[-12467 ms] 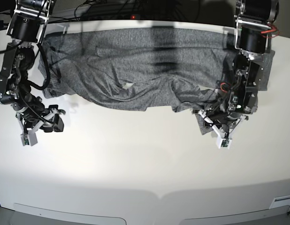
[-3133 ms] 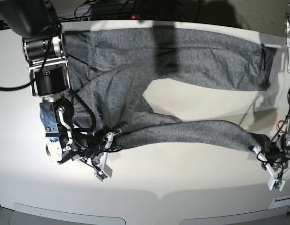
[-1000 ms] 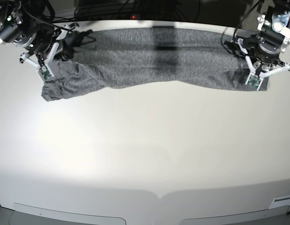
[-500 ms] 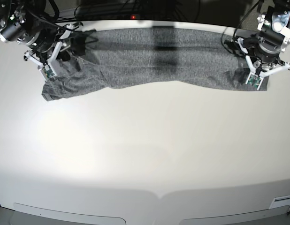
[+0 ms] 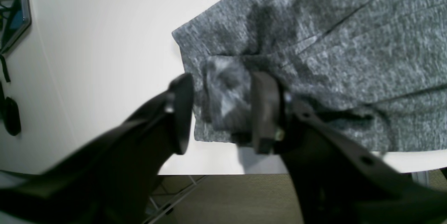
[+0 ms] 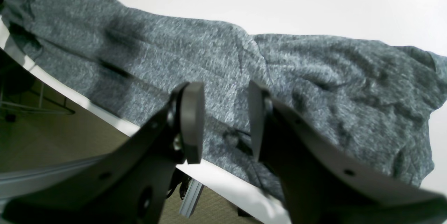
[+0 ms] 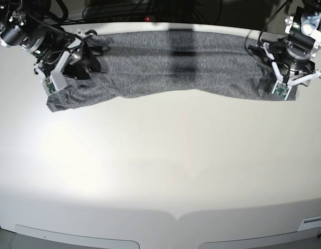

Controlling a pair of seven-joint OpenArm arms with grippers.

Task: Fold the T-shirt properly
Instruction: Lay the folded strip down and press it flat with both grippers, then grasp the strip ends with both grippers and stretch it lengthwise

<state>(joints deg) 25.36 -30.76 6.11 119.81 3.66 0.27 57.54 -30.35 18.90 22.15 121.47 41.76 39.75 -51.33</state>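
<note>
Shirt (image 7: 171, 65): heather-grey knit, thin and soft, speckled weave, plain. Lies as a long narrow band along the far edge of the bench (image 7: 160, 166), lengthwise folds and seams showing, smooth in the middle, rumpled and bunched at the end under the right arm. At the other end (image 5: 314, 59) its corner is squared, with a small flap turned up.

Bench: smooth, matte, off-white, rounded front edge.

Left fingers (image 5: 223, 112): dark, flat-padded, set apart; the turned-up shirt flap sits in the gap between them, whether either pad touches it cannot be told.

Right fingers (image 6: 223, 126): dark, paddle-shaped pads, parted to a moderate gap, nothing between them, hovering over the shirt's (image 6: 244, 77) wrinkled end near the bench's edge.
</note>
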